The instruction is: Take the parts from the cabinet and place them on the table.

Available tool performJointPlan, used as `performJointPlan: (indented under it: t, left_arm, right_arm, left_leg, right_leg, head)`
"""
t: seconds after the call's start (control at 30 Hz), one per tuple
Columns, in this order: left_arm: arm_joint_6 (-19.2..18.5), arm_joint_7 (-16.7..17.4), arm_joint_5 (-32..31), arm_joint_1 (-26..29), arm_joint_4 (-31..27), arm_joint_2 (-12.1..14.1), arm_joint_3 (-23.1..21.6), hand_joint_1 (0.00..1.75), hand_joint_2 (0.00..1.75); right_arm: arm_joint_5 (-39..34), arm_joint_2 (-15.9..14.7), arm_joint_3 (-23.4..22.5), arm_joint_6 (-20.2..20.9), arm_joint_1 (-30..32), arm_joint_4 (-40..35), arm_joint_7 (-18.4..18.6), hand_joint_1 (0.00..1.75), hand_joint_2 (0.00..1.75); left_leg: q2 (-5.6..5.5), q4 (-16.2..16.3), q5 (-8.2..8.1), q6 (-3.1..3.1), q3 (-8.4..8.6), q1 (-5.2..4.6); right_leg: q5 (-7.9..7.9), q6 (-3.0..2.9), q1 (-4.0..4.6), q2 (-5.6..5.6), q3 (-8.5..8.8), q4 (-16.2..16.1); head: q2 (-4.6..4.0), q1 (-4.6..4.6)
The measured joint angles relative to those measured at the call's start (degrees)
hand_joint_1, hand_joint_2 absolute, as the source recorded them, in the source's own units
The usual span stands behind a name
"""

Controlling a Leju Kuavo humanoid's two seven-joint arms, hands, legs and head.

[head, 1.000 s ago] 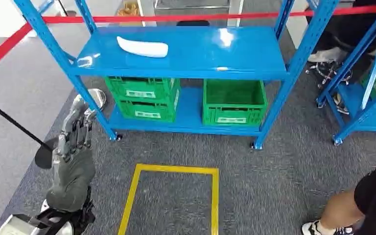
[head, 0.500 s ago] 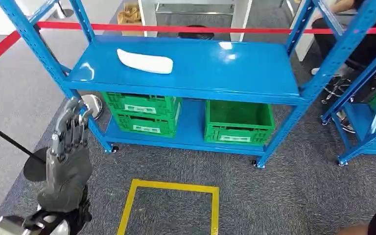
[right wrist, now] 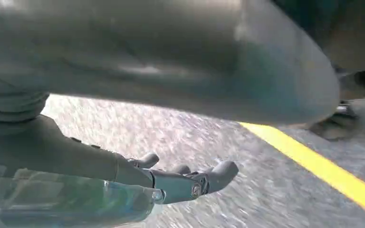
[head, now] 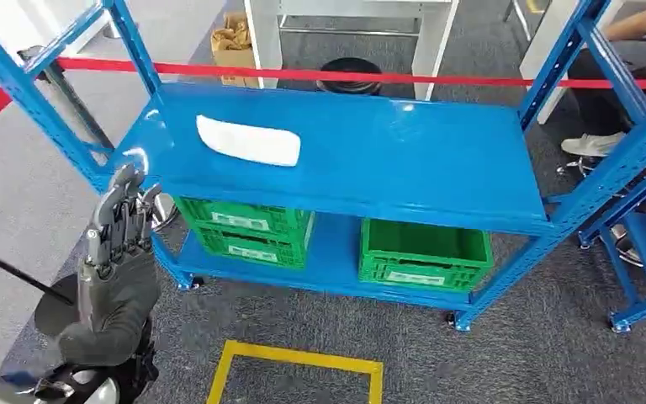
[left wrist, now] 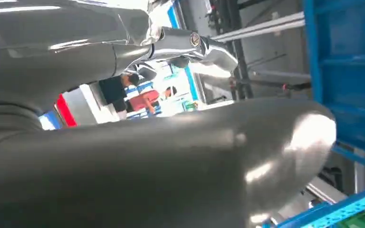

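White part (head: 248,140) lay on the blue shelf (head: 404,160) of the rack, toward its left end, well apart from the left hand (head: 116,252), which was raised with straight fingers, holding nothing. It looked like smooth, stiff, light plastic, likely slippery; gripping across its narrow middle seemed safest. The right hand (right wrist: 171,183) hung empty, fingers loosely apart, above grey carpet (head: 505,353).

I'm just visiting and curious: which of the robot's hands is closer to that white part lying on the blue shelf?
Left. The left hand is raised beside the shelf's front corner, below the white part. The right hand hangs low over the grey carpet by a yellow floor line.
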Motion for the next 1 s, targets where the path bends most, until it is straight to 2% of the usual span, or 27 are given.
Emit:
performJointPlan:
  t: [0.03, 0.07, 0.1, 0.13, 0.17, 0.2, 0.23, 0.27, 0.3, 0.37, 0.4, 0.43, 0.47, 0.5, 0.57, 0.6, 0.63, 0.67, 0.7, 0.73, 0.77, 0.8, 0.83, 0.87, 0.9, 1.0]
  left_arm:
    - [-0.3, 0.0, 0.0, 0.1, 0.0, 0.0, 0.0, 0.00, 0.00]
    - [-0.4, 0.0, 0.0, 0.2, 0.0, 0.0, 0.1, 0.00, 0.00]
    - [-0.5, 0.0, -0.2, 0.2, 0.0, -0.1, 0.1, 0.00, 0.00]
    - [-0.5, 0.0, -0.3, 0.3, 0.0, -0.1, 0.1, 0.00, 0.00]
    - [-0.6, 0.0, -0.4, 0.3, 0.0, -0.2, 0.1, 0.00, 0.00]
    - [-0.7, 0.0, -0.6, 0.4, 0.0, -0.3, 0.1, 0.00, 0.00]
    - [-0.7, 0.0, -0.8, 0.5, 0.0, -0.3, 0.1, 0.00, 0.00]
    - [-0.8, 0.1, -0.9, 0.7, 0.0, -0.4, 0.1, 0.00, 0.00]
    - [-1.0, 0.3, -0.9, 0.9, 0.0, -0.4, 0.1, 0.00, 0.00]
    - [-1.4, 0.9, -0.9, 1.7, -0.1, -0.5, 0.2, 0.00, 0.00]
    - [-1.5, 1.0, -0.9, 1.8, 0.0, -0.4, 0.3, 0.00, 0.00]
    - [-1.5, 1.1, -1.0, 2.1, 0.0, -0.5, 0.6, 0.00, 0.00]
    - [-1.6, 1.1, -1.3, 2.6, 0.0, -0.4, 0.7, 0.00, 1.75]
    - [-1.7, 1.1, -1.3, 2.7, 0.3, -0.4, 0.9, 0.00, 1.75]
    - [-1.6, 1.1, -1.4, 3.2, 0.8, -0.4, 1.1, 0.00, 1.75]
    - [-1.4, 1.0, -1.6, 3.9, 1.0, -0.4, 1.4, 0.00, 1.75]
    - [-1.1, 0.9, -2.1, 4.7, 1.3, -0.4, 1.6, 0.00, 1.75]
    - [-0.3, 0.3, -3.0, 5.5, 1.6, -0.4, 2.0, 0.00, 1.75]
    - [0.2, -0.3, -3.7, 6.2, 1.7, -0.4, 2.1, 0.00, 1.75]
    - [0.9, -0.8, -4.4, 6.9, 1.9, -0.4, 2.4, 0.00, 1.75]
    - [1.3, -1.2, -5.2, 7.6, 2.1, -0.4, 2.6, 0.00, 1.75]
    - [1.9, -1.2, -6.1, 8.1, 2.6, -0.3, 2.9, 0.00, 1.75]
    - [2.6, -1.2, -7.5, 8.9, 2.9, -0.3, 3.2, 0.00, 1.75]
    - [3.3, -1.0, -9.3, 9.5, 3.1, -0.3, 3.5, 0.00, 1.75]
    - [3.8, -1.0, -10.1, 9.8, 3.4, -0.3, 3.6, 0.00, 1.75]
    - [4.0, -0.9, -10.5, 10.4, 3.8, -0.3, 4.3, 0.00, 1.75]
  right_arm:
    - [-0.4, 0.0, 0.0, 0.0, 0.0, 0.0, 0.2, 0.00, 0.00]
    - [-0.5, 0.0, 0.0, 0.0, 0.2, 0.0, 0.6, 0.00, 0.00]
    - [-0.7, 0.0, -0.1, -0.1, 0.3, 0.0, 0.7, 0.00, 0.00]
    - [-0.7, 0.0, -0.1, -0.2, 0.4, 0.0, 0.8, 0.00, 0.00]
    - [-0.6, 0.0, -0.1, -0.3, 0.4, 0.0, 0.8, 0.00, 0.00]
    - [-0.6, 0.0, -0.1, -0.4, 0.4, 0.0, 0.8, 0.00, 0.00]
    - [-0.6, 0.0, -0.1, -0.5, 0.4, 0.0, 0.8, 0.00, 0.00]
    - [-0.6, 0.0, -0.1, -0.6, 0.5, 0.0, 0.8, 0.00, 0.00]
    - [-0.6, 0.1, -0.1, -0.7, 0.4, 0.1, 0.6, 0.00, 0.00]
    - [-0.4, 0.1, -0.1, -0.9, 0.3, 0.1, 0.4, 0.00, 0.00]
    - [-0.3, 0.1, -0.1, -1.0, 0.2, 0.1, 0.1, 0.00, 0.00]
    - [-0.3, 0.1, -0.1, -1.2, 0.0, 0.1, -0.1, 0.00, 0.00]
    - [-0.3, 0.1, -0.1, -1.3, 0.0, 0.1, -0.2, 0.00, 0.00]
    - [-0.2, 0.2, -0.1, -1.3, -0.1, 0.1, -0.2, 0.00, 0.00]
    - [-0.2, 0.2, -0.1, -1.3, 0.0, 0.1, -0.3, 0.00, 0.00]
    - [-0.2, 0.2, -0.2, -1.3, 0.2, 0.1, -0.3, 0.00, 0.00]
    - [-0.3, 0.2, -0.2, -1.3, 0.4, 0.1, -0.3, 0.00, 0.00]
    - [-0.5, 0.3, -0.2, -1.3, 0.6, 0.1, -0.3, 0.00, 0.00]
    - [-0.7, 0.3, -0.2, -1.3, 0.7, 0.1, -0.3, 0.00, 0.00]
    - [-0.8, 0.3, -0.3, -1.3, 0.8, 0.1, -0.3, 0.00, 0.00]
    - [-0.8, 0.3, -0.3, -1.4, 0.8, 0.1, -0.3, 0.00, 0.00]
    - [-0.9, 0.0, -0.4, -1.5, 0.7, 0.1, -0.3, 0.00, 0.00]
    - [-0.8, 0.2, -0.4, -1.6, 0.7, 0.2, -0.4, 0.00, 0.00]
    - [-0.9, 0.3, -0.6, -1.8, 0.8, 0.2, -0.4, 0.00, 0.00]
    - [-0.9, 0.2, -0.8, -1.9, 0.9, 0.2, -0.4, 0.00, 0.00]
    - [-0.9, 0.2, -1.1, -1.9, 0.9, 0.2, -0.5, 0.00, 0.00]
  left_leg:
    - [0.61, 2.5, -1.92, -0.39, -3.04, 0.36]
    - [0.78, 3.3, -5.20, -0.72, -5.30, 0.66]
    - [0.87, 3.1, -8.67, -0.96, -7.02, 0.87]
    - [0.91, 2.2, -11.25, -1.14, -8.32, 1.09]
    - [0.92, -0.1, -12.39, -1.38, -9.07, 1.27]
    - [1.01, -3.4, -11.09, -1.52, -9.14, 1.40]
    - [1.49, -7.9, -5.69, -1.48, -8.99, 1.46]
    - [2.75, -12.1, 2.86, -1.31, -9.05, 1.47]
    - [3.57, -14.8, 9.35, -1.10, -9.26, 1.33]
    - [2.86, -13.7, 9.03, -0.65, -8.86, 1.29]
    - [2.43, -13.6, 8.35, -0.33, -8.68, 1.25]
    - [2.17, -14.0, 7.99, 0.13, -7.95, 1.66]
    - [1.94, -14.3, 7.46, 0.58, -7.00, 1.79]
    - [1.90, -14.4, 6.93, 1.19, -6.38, 1.73]
    - [1.43, -14.4, 5.95, 1.71, -5.55, 1.40]
    - [1.16, -14.4, 5.49, 1.89, -5.18, 1.18]
    - [0.81, -14.4, 5.08, 2.00, -4.63, 0.92]
    - [0.56, -14.4, 4.60, 2.05, -3.85, 0.73]
    - [0.38, -14.4, 4.16, 2.10, -3.12, 0.50]
    - [0.23, -14.4, 3.81, 2.12, -2.38, 0.24]
    - [0.17, -14.5, 3.58, 2.15, -2.08, 0.30]
    - [0.05, -14.4, 3.28, 1.79, -1.64, -0.04]
    - [-0.21, -14.3, 3.10, 1.47, -1.74, 0.19]
    - [-0.21, -14.2, 2.51, 1.49, -1.85, 0.18]
    - [-0.19, -14.2, 2.72, 1.59, -1.75, 0.22]
    - [-0.18, -14.4, 2.79, 1.41, -1.42, 0.22]
  right_leg:
    - [-0.71, 0.03, -0.12, -0.08, 1.34, -0.6]
    - [-1.44, 0.14, -0.29, -0.11, 2.60, -1.0]
    - [-2.26, 0.24, -0.49, -0.11, 3.88, -1.4]
    - [-3.12, 0.41, -0.79, -0.09, 5.11, -1.5]
    - [-4.20, 0.60, -1.10, -0.03, 6.56, -1.6]
    - [-5.18, 0.84, -1.36, 0.00, 7.84, -1.6]
    - [-6.31, 1.18, -1.53, -0.03, 9.12, -1.6]
    - [-7.15, 1.56, -1.42, -0.09, 9.28, -1.7]
    - [-8.03, 1.97, -1.12, 0.07, 10.41, -1.4]
    - [-9.44, 2.71, -0.84, -0.27, 11.34, -2.5]
    - [-9.70, 3.04, -0.84, -0.60, 12.34, -3.7]
    - [-10.06, 3.44, -0.94, -0.78, 13.57, -4.6]
    - [-10.53, 3.53, -1.00, -0.30, 13.88, -3.5]
    - [-12.11, 3.47, -0.90, -0.02, 11.95, 0.1]
    - [-15.88, 3.43, -0.66, 0.13, 5.49, 10.3]
    - [-16.60, 3.34, -0.60, 0.20, 2.32, 14.4]
    - [-15.79, 3.08, -0.47, 0.30, 0.08, 16.0]
    - [-13.12, 2.55, -0.21, 0.38, -0.39, 14.3]
    - [-9.67, 1.96, 0.09, 0.46, 0.32, 10.5]
    - [-5.84, 1.08, 0.44, 0.59, 1.74, 5.2]
    - [-3.18, -0.01, 1.03, 0.83, 2.99, 0.5]
    - [-3.38, -0.38, 1.23, 1.16, 3.02, -0.1]
    - [-3.11, 0.03, 1.45, 1.01, 3.17, -0.7]
    - [-2.87, 0.82, 1.44, 1.03, 3.18, -0.9]
    - [-2.82, 1.17, 1.43, 1.07, 3.24, -0.9]
    - [-2.84, 1.01, 1.43, 1.07, 3.42, -0.9]
  head:
    - [0.00, 0.11]
    - [0.00, 0.02]
    - [0.00, 0.03]
    - [0.00, 0.03]
    - [0.00, 0.03]
    - [0.00, -0.02]
    - [0.00, -0.04]
    - [0.00, -0.17]
    - [0.00, -0.83]
    - [0.00, -0.11]
    - [0.00, -0.22]
    - [0.00, -0.21]
    - [0.00, 0.07]
    - [0.00, 0.02]
    - [0.00, 0.07]
    - [0.00, 0.05]
    - [0.00, 0.03]
    - [0.00, -0.02]
    - [0.00, 0.05]
    - [0.00, 0.11]
    - [0.00, 0.03]
    - [0.00, -0.39]
    - [0.00, -0.15]
    - [0.00, -0.19]
    - [0.00, -0.26]
    - [0.00, -0.28]
